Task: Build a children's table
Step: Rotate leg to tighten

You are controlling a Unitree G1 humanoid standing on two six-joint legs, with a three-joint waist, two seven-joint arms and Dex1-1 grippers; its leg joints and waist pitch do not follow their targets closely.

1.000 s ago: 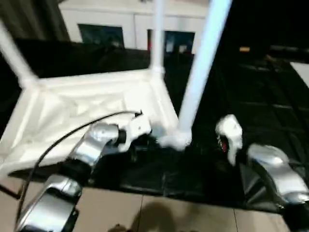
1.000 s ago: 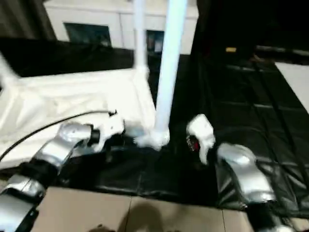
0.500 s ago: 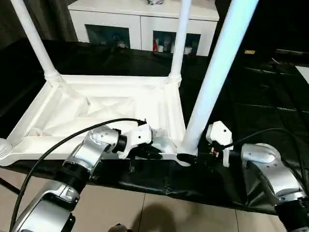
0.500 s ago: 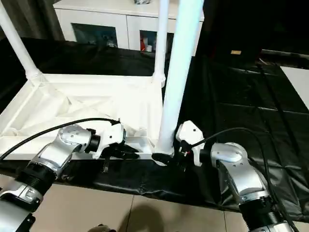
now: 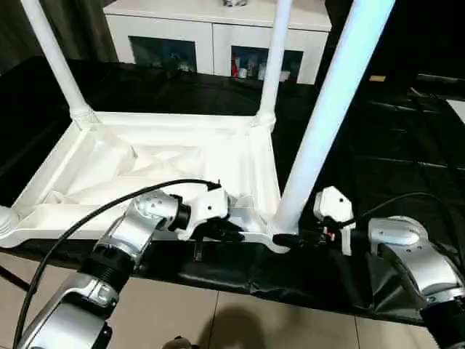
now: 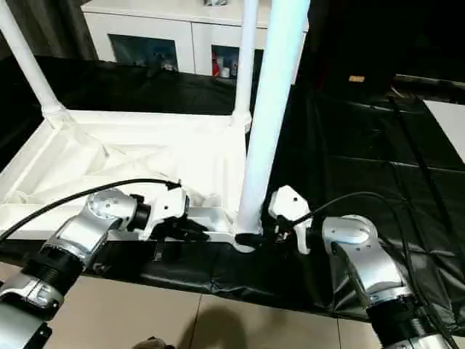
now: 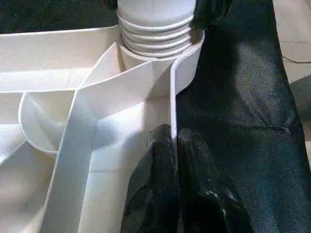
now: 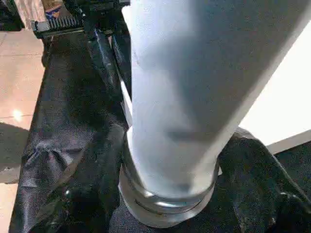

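I count one children's table (image 5: 182, 156), lying upside down on the one black-covered desk (image 5: 407, 145); it has one square top and four legs standing up in its corner sockets: one near leg (image 5: 320, 123), one far leg (image 5: 272, 58), one leg at the far left (image 5: 54, 58) and one leg at the near left, mostly out of view; I have two claws, my left claw (image 5: 225, 231) and my right claw (image 5: 294, 238); behind the desk there is one white cabinet (image 5: 211, 29) with two glass doors.

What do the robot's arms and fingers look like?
Both arms are shiny silver tubes with rounded joints. The left arm has a thin black cable looping over it. Each wrist ends in a white block; the right one has a red mark. The fingers are black.
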